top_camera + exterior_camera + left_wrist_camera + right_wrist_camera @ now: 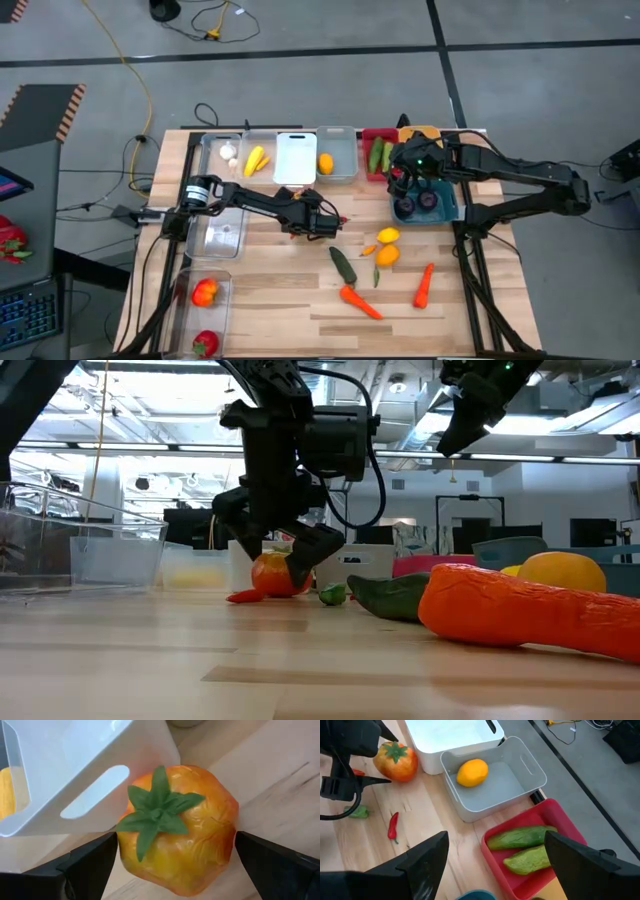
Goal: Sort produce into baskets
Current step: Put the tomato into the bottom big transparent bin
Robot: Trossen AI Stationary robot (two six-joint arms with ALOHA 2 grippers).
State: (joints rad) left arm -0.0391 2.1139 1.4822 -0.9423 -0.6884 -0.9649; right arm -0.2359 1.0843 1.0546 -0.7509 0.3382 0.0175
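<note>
An orange-red tomato [175, 830] with a green stalk leaf rests on the wooden table, right beside the white basket [75, 765]. My left gripper [275, 582] is open and slants down over it, one finger on each side of the tomato. My right gripper [495, 865] hangs open, high above the teal basket [447, 203], with nothing between its fingers. Loose on the table lie a lemon, an orange, a cucumber [343, 265] and two carrots [360, 300].
Along the far edge stand a grey basket [520, 780] holding a lemon [472, 772] and a red basket [560, 820] with two cucumbers. Clear baskets [218, 235] line the left side, one with red tomatoes [205, 292]. A red chili [393, 826] lies near the tomato.
</note>
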